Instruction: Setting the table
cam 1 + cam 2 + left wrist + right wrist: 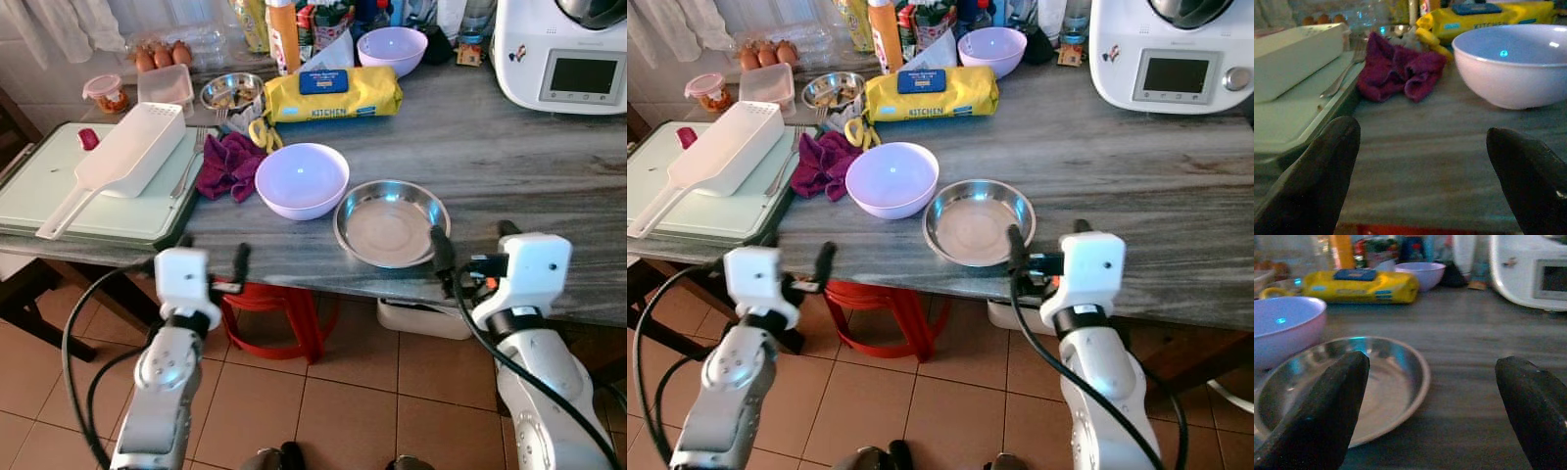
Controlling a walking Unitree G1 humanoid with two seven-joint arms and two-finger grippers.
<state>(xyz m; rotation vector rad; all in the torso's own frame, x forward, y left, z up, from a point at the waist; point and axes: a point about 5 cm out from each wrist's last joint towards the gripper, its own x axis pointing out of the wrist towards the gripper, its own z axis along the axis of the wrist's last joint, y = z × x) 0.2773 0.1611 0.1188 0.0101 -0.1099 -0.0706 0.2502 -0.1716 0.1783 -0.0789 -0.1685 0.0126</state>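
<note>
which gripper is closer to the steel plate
Right. The right gripper is open at the table edge, one finger at the steel plate's near rim. The left gripper, also open, sits at the edge further left, nearer the purple cloth and bowl.

A grey, streaked stone countertop [509, 157] spans the scene above a terracotta tiled floor [343, 411]; a red stool [284, 313] stands beneath its near edge, dark wooden furniture [20, 294] at left
</note>
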